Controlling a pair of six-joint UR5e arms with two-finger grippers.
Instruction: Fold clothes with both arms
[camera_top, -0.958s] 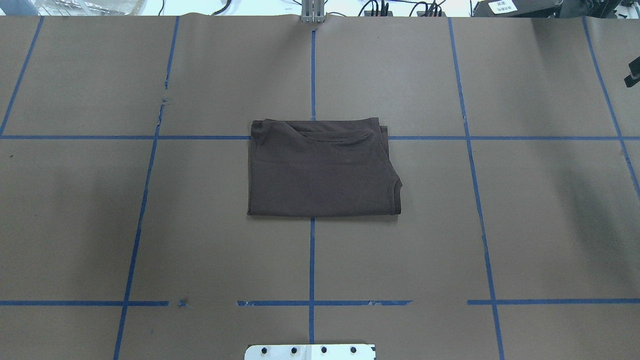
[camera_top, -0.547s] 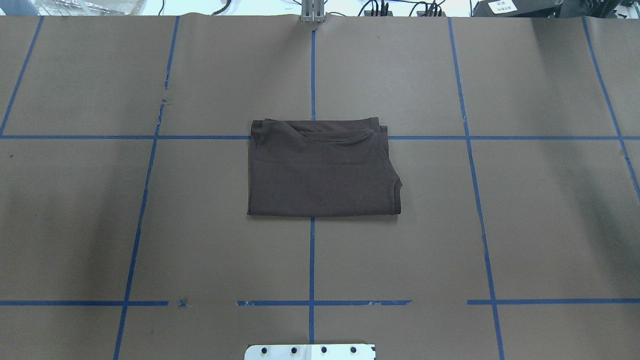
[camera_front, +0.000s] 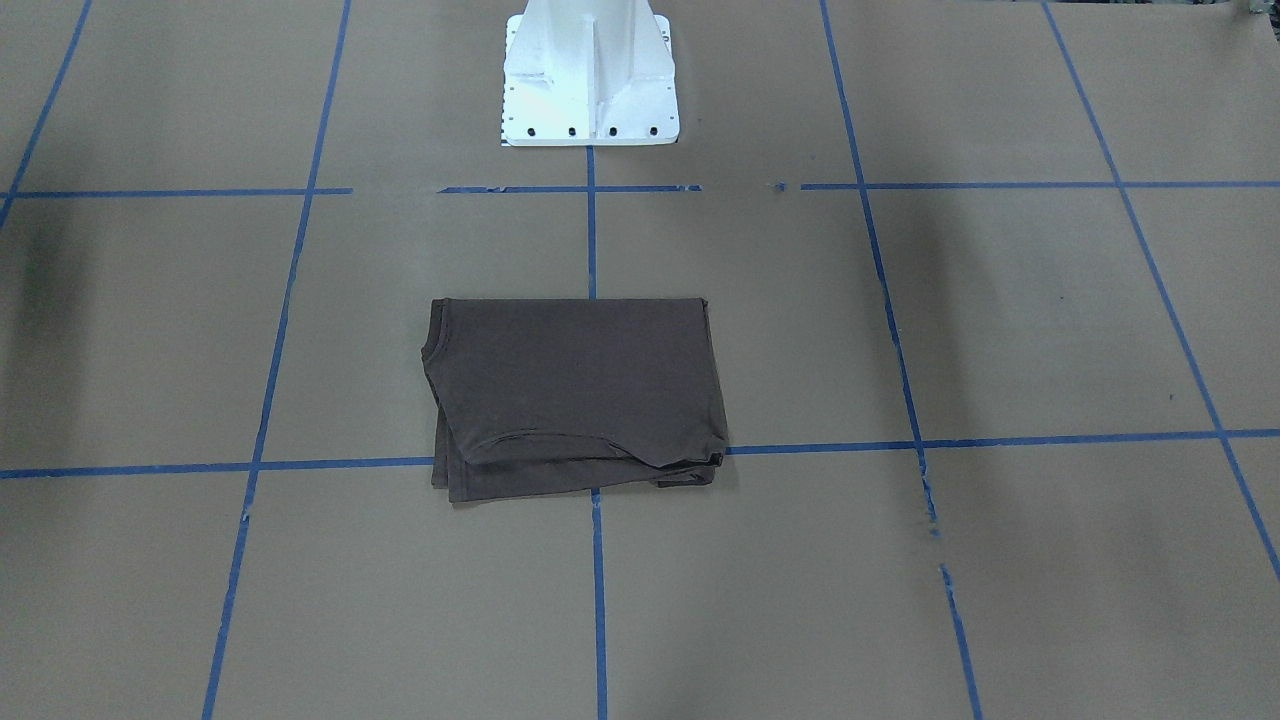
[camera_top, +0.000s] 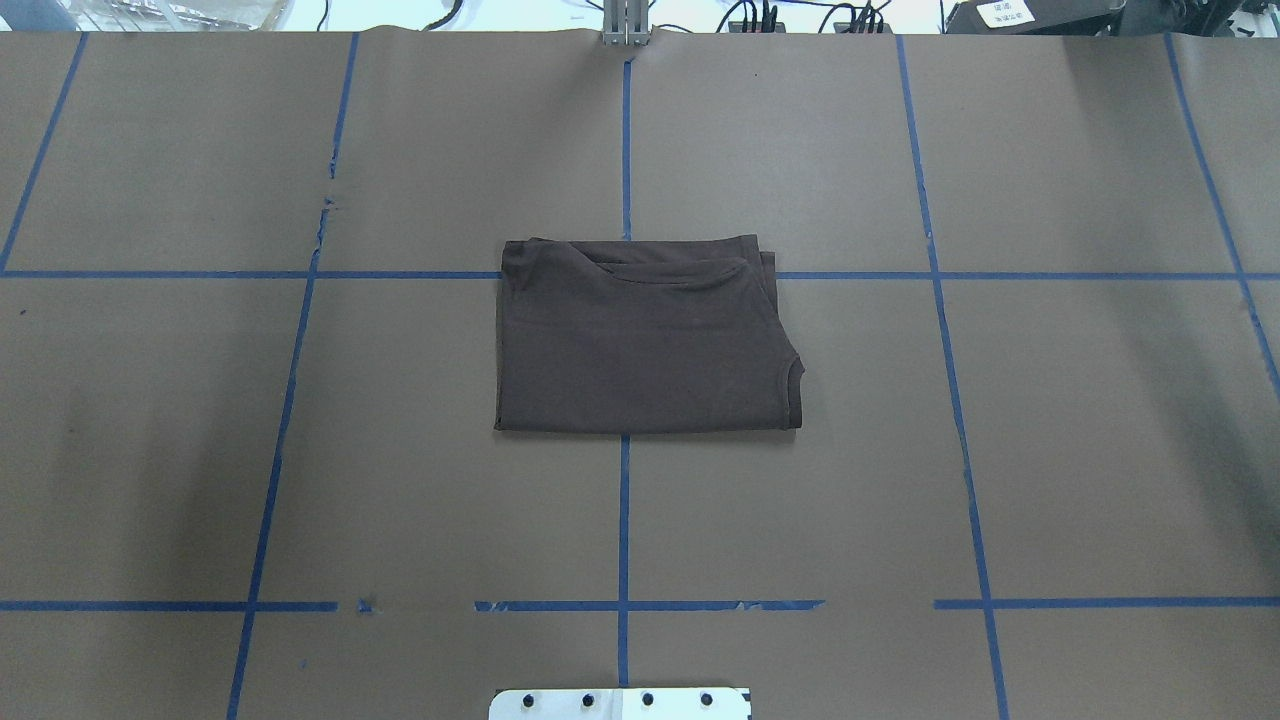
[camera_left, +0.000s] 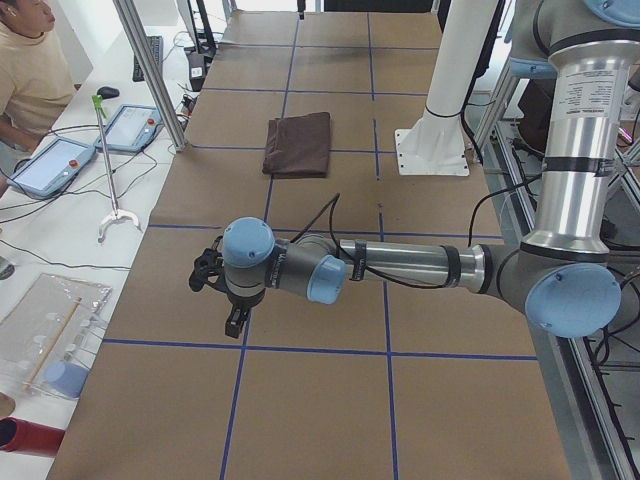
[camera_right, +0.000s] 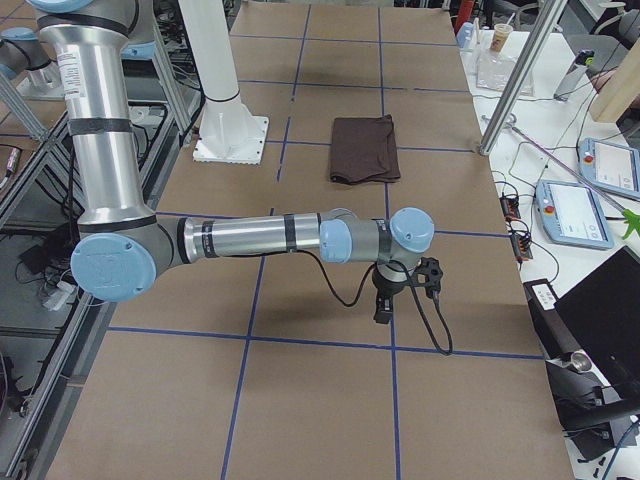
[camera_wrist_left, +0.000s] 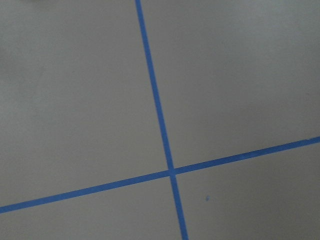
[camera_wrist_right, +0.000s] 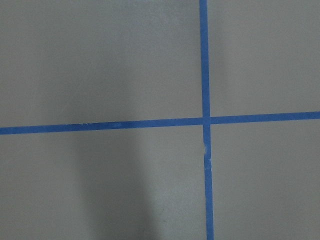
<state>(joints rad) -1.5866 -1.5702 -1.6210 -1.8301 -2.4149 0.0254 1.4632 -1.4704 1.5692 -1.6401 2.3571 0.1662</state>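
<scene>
- One dark brown T-shirt (camera_top: 640, 340), soft and folded into a neat rectangle, lies flat in the middle of the table (camera_top: 1100, 450), at 12 o'clock from the one white base (camera_top: 620, 703).
- There are two silver arms with blue caps, the left arm (camera_left: 400, 265) and the right arm (camera_right: 250, 238). Both are well apart from the T-shirt.
- The two black claws, left claw (camera_left: 232, 322) and right claw (camera_right: 383, 305), point down over the table. Both are spread wide open.
- Blue tape lines (camera_top: 624, 520) make squares on the brown table.

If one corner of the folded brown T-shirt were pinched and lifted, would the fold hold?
Probably not: the T-shirt looks thin and soft, so it would likely droop and unfold. Its loose stacked layers would probably shear or bunch under a push.
</scene>
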